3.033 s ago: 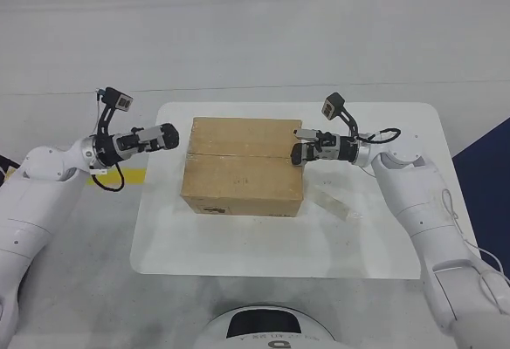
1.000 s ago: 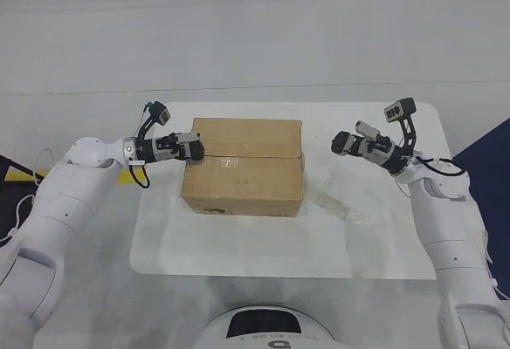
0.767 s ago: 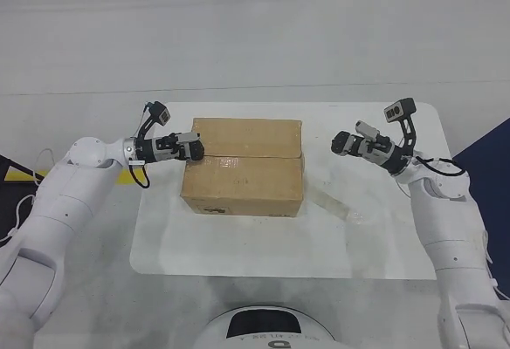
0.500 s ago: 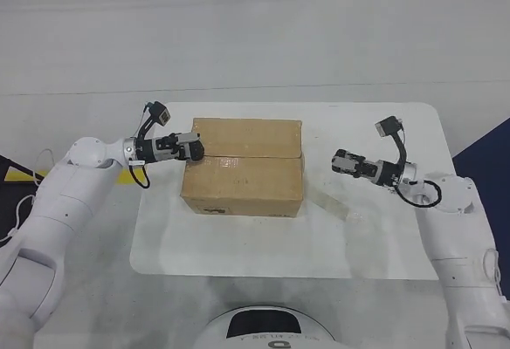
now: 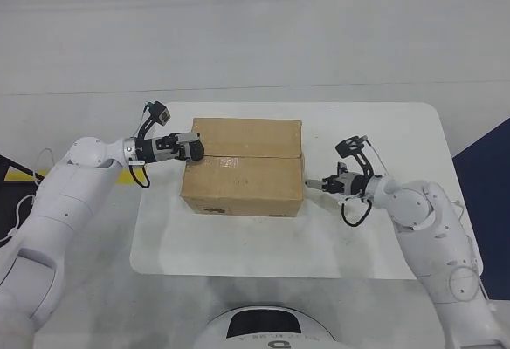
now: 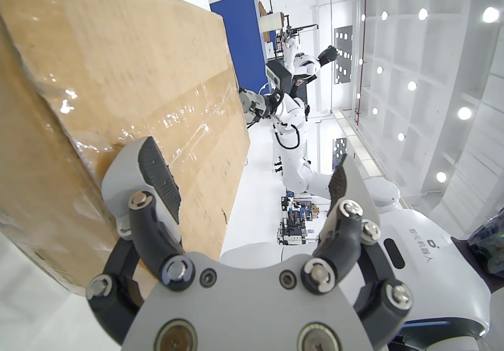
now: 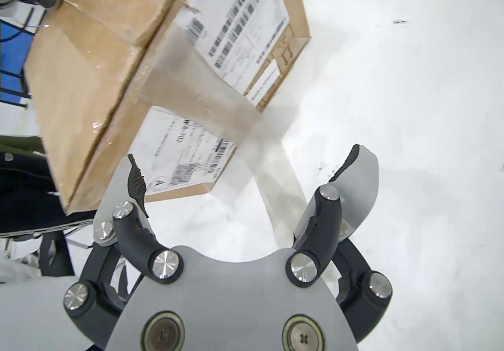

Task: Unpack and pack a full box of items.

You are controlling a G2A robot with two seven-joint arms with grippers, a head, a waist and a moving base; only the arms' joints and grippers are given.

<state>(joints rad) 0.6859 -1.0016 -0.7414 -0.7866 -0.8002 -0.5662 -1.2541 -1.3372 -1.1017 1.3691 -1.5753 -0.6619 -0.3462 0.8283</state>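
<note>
At the middle of the right end of the box (image 5: 242, 166), the right gripper (image 5: 312, 184) hangs low over the table (image 5: 237, 249), its fingers (image 7: 360, 187) spread wide and pinching nothing; a loose strip of clear tape (image 7: 220, 108) runs from the box's end face straight back toward the gap between them, so it lies dead ahead of that arm; the box itself sits closed near the middle of the table, its long axis and taped seam running left to right; at its far left end the left gripper (image 5: 194, 147) meets the seam, fingers (image 6: 157, 167) likewise spread, one pad against the cardboard's upper edge; the right arm looks nearer the strip, and a pull would likely run along that axis.
</note>
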